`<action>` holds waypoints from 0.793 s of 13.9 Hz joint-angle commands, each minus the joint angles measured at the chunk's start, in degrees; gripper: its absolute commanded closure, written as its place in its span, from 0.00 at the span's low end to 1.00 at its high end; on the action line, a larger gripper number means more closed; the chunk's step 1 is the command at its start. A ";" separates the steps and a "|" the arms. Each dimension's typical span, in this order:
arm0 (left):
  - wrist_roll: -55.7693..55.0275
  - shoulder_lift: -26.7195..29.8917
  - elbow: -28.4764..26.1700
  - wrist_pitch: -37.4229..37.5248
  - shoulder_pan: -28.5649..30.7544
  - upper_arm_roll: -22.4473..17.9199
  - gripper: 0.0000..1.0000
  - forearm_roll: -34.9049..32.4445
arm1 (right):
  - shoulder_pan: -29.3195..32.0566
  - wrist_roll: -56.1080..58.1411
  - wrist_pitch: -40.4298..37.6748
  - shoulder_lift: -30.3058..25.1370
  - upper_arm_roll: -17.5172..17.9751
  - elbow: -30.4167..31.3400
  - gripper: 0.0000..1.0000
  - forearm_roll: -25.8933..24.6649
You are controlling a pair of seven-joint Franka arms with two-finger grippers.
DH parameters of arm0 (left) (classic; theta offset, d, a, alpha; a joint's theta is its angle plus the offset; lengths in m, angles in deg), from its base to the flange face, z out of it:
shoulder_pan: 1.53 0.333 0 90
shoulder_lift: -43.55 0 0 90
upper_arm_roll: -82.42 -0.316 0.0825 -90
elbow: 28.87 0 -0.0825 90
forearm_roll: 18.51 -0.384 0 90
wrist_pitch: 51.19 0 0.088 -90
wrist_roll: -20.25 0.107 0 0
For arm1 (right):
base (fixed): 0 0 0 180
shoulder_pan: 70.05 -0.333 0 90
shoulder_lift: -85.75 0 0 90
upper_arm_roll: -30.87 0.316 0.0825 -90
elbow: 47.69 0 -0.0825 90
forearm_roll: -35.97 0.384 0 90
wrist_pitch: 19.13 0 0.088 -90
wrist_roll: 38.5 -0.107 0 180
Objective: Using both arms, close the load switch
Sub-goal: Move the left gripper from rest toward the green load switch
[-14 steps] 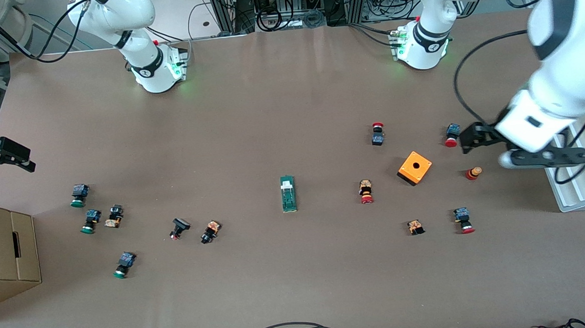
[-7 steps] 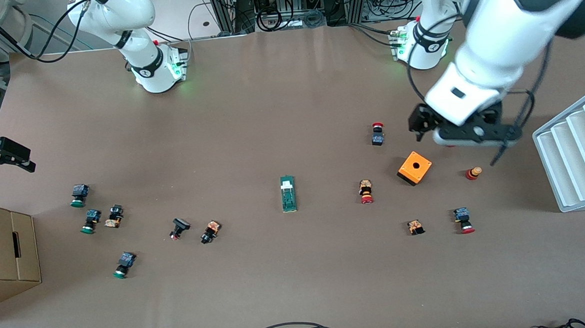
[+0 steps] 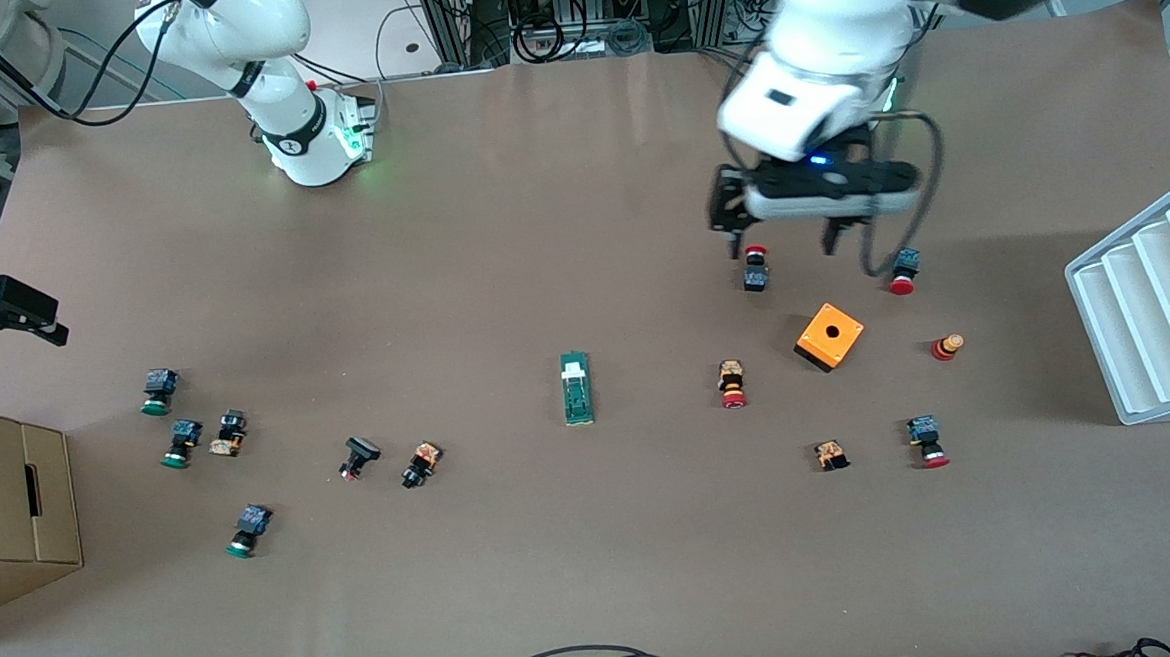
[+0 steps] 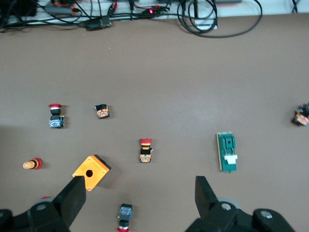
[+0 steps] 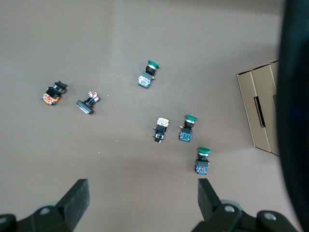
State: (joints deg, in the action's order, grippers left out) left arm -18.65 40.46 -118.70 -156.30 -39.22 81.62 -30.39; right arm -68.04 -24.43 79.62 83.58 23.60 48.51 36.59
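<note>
The load switch [image 3: 576, 387] is a flat green bar with a white sliding block, lying alone mid-table. It also shows in the left wrist view [image 4: 227, 152]. My left gripper [image 3: 778, 236] is open and empty, up in the air over a red-capped push-button [image 3: 755, 267] and beside the orange box [image 3: 830, 336]. In the left wrist view its fingers [image 4: 72, 195] straddle that button [image 4: 124, 216]. My right gripper [image 5: 142, 203] is open and empty, up over the right arm's end of the table, at the edge of the front view [image 3: 19, 316].
Red-capped buttons [image 3: 732, 384] lie scattered around the orange box. Green-capped buttons [image 3: 158, 391] lie toward the right arm's end, near a cardboard box [image 3: 13, 499]. A white ribbed rack [image 3: 1150, 309] stands at the left arm's end. Cables lie along the near edge.
The left arm has swung from over the white rack toward the middle of the table; its gripper is now over the red button by the orange box. The right arm has not moved.
</note>
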 commanded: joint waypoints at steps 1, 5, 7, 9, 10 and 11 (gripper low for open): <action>-12.56 -0.07 -3.76 -3.17 -6.75 -0.52 0.00 -7.00 | 0.27 0.17 1.18 -0.02 -0.11 0.21 0.00 1.32; -30.49 -4.19 -4.38 -5.98 -14.14 -0.52 0.00 -14.38 | 0.27 -0.18 1.18 -0.02 -0.19 0.30 0.00 1.40; -39.10 -6.74 -4.38 -8.61 -17.22 -0.52 0.00 -17.99 | 0.19 -0.27 1.26 -0.02 -0.19 0.30 0.00 1.41; -46.41 -9.47 -4.47 -10.64 -19.33 -0.52 0.00 -22.55 | 0.18 -0.27 1.26 -0.02 -0.11 0.21 0.00 1.49; -49.84 -10.79 -4.47 -11.34 -20.65 -0.52 0.00 -24.93 | 0.18 -0.27 1.26 -0.02 -0.19 0.21 0.00 1.49; -53.26 -12.02 -4.47 -12.13 -21.79 -0.52 0.00 -26.95 | 0.18 -0.36 1.26 -0.02 -0.19 0.30 0.00 1.49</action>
State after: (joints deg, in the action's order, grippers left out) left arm -65.64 30.53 -123.48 -166.87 -58.53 81.99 -53.31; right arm -67.98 -24.51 79.97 83.65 23.53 48.52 36.60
